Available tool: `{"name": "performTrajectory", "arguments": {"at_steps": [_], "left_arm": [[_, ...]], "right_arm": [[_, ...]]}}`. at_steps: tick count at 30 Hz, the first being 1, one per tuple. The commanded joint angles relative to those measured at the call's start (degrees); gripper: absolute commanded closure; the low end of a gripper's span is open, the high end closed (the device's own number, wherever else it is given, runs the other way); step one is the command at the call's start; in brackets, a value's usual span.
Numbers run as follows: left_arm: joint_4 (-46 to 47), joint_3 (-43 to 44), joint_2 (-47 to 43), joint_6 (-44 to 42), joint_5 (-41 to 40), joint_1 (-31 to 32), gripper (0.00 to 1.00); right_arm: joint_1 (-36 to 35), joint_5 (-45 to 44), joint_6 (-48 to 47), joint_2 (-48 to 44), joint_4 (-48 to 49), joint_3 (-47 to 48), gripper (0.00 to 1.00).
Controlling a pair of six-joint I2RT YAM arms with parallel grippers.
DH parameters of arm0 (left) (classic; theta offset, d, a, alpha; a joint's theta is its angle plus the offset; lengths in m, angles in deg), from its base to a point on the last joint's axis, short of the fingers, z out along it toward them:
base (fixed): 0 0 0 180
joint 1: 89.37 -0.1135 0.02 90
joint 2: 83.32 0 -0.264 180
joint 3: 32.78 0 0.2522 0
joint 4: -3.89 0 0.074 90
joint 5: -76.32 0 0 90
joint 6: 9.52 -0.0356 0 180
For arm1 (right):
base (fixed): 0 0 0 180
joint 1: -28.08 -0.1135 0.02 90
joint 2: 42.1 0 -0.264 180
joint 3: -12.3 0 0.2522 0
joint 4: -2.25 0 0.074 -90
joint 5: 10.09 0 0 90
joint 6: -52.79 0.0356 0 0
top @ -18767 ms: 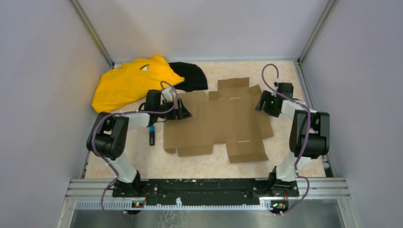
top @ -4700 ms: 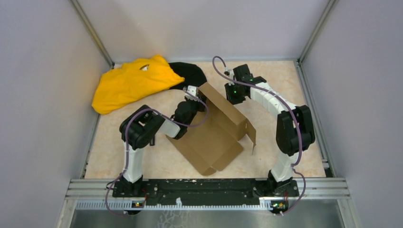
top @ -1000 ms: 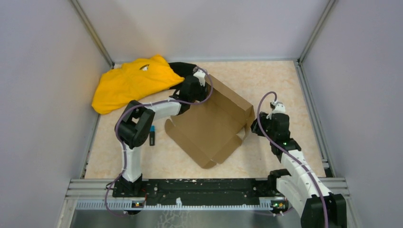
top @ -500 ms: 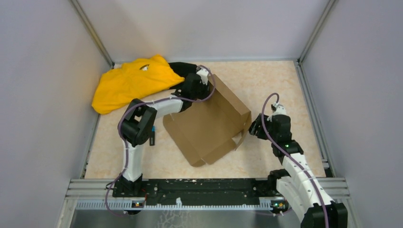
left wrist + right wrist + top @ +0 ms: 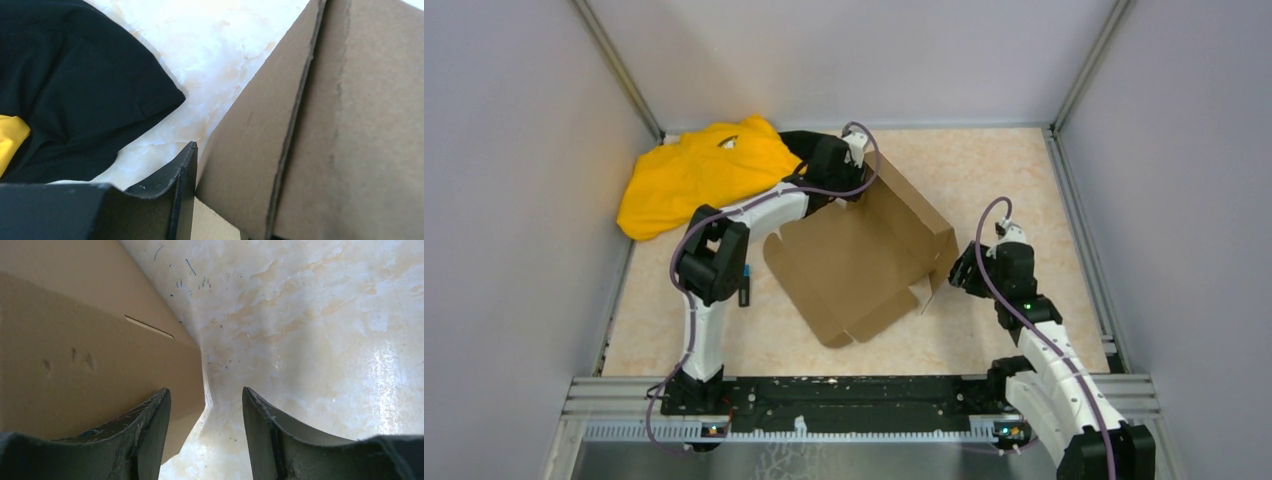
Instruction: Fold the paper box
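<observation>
At the far corner of the paper box (image 5: 864,262), the left gripper (image 5: 862,183) sits on the top edge of a raised cardboard wall. In the left wrist view only one of its fingers (image 5: 183,175) shows. It lies flat against the brown panel (image 5: 325,125), and the other finger is hidden behind the cardboard. The jaws are partly closed and pinch that wall.

The right gripper (image 5: 958,272) hovers low at the box's right corner with its jaws apart, holding nothing. In the right wrist view its left finger (image 5: 152,422) lies over the cardboard (image 5: 75,340) and its right finger (image 5: 262,417) over the bare table (image 5: 325,315). The edge of a corner flap reaches a little way into the gap between them.

The box stands near the middle of the table (image 5: 1014,170), turned at an angle to the table's edges. Its floor lies flat. Its far walls are up, and its near flaps are low and spread outward. A thin slit shows in the side panel facing the right gripper.

A black cloth (image 5: 75,75) lies just behind the left gripper, close to the box but not touching it. A yellow cloth (image 5: 694,175) is bunched in the far left corner, beside the black one.
</observation>
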Motion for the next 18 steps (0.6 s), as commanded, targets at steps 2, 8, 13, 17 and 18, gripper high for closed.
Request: {"name": "performTrajectory", "arguments": {"at_steps": [2, 8, 13, 17, 18], "left_arm": [[-5.19, 4.46, 0.75, 0.24, 2.47, -1.68, 0.61], [-8.48, 6.5, 1.97, 0.79, 3.84, -2.4, 0.61], [-9.19, 6.77, 2.24, 0.89, 4.79, -2.84, 0.61], [-9.32, 6.77, 2.59, 0.76, 5.79, -3.03, 0.6], [-9.32, 6.77, 2.68, 0.68, 6.14, -3.12, 0.6]], "right_arm": [[0.11, -0.02, 1.14, -0.02, 0.76, 2.68, 0.46], [0.13, 3.07, 1.52, -0.42, 1.47, 3.01, 0.49], [0.08, 6.57, 1.9, -1.54, 3.78, 2.82, 0.5], [0.13, 7.4, 1.42, -1.09, 5.6, 2.48, 0.5], [0.13, 7.17, 1.05, -0.42, 6.0, 2.54, 0.5]]}}
